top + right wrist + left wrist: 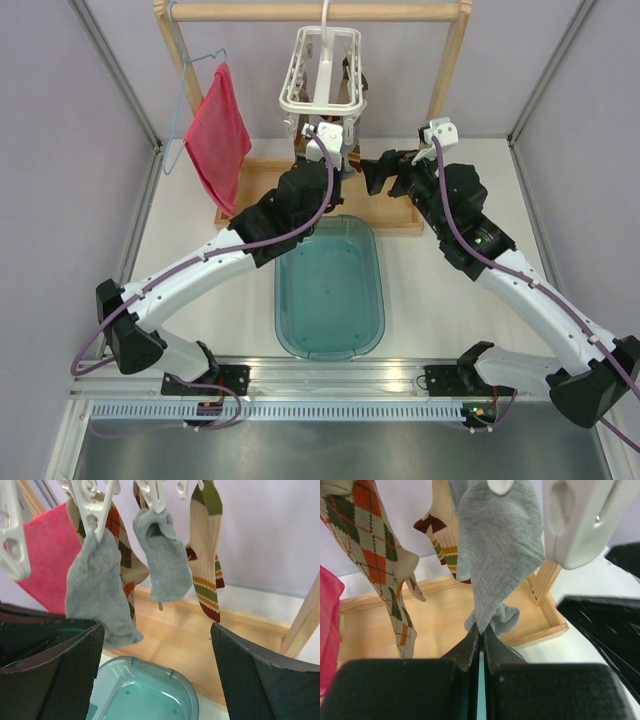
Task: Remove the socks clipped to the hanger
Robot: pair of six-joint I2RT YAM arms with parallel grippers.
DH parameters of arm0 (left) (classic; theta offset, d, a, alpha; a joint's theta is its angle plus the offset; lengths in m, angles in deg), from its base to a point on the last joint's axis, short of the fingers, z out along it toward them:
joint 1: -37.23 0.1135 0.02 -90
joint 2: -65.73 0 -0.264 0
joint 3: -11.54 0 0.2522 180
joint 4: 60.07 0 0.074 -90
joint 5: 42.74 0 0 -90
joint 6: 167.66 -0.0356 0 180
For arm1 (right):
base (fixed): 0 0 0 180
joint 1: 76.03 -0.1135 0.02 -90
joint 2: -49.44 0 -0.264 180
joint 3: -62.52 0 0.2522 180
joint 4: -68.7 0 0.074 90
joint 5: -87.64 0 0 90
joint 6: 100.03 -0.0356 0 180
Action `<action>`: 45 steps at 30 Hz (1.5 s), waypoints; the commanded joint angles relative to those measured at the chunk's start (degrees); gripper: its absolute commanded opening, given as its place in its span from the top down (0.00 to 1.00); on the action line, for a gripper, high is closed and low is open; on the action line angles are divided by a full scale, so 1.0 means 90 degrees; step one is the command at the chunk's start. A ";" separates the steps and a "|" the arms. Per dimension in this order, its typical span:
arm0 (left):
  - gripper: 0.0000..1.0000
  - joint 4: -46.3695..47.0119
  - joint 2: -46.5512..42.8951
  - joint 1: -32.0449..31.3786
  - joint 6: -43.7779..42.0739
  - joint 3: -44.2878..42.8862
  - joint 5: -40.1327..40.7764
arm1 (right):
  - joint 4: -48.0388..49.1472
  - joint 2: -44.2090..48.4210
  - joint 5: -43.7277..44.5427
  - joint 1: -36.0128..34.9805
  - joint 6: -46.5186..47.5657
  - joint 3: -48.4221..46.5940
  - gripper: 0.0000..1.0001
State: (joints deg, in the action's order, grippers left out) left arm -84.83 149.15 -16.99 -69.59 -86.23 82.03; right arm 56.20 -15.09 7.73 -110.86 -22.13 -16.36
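The white frame hanger (322, 75) hangs from the wooden rail, and socks dangle from its clips. In the left wrist view my left gripper (481, 631) is shut on the lower tip of a grey sock (500, 555) that is still clipped at its top. An argyle sock (375, 555) and a striped sock (445, 545) hang behind it. My right gripper (157, 645) is open and empty, below and in front of two grey socks (97, 595) (162, 560), a striped sock (205, 555) and an argyle sock (122, 545). From above, the left gripper (325, 150) is under the hanger and the right gripper (375, 172) is just to its right.
A teal plastic tub (330, 290) sits between the arms, below the hanger. A red-pink cloth (217, 135) hangs on a thin blue wire hanger (185, 100) at the left. The wooden rack's base tray (400, 215) and uprights stand close behind the grippers.
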 commanded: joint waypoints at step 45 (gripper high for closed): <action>0.98 -0.0311 -0.0196 0.0770 0.0323 0.0193 -0.1411 | 0.0593 -0.1268 0.1457 -0.1140 0.0368 -0.1680 0.16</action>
State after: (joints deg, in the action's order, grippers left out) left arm -88.35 147.36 -10.11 -68.06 -85.07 69.59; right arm 60.52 -28.80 18.33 -120.54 -19.84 -29.06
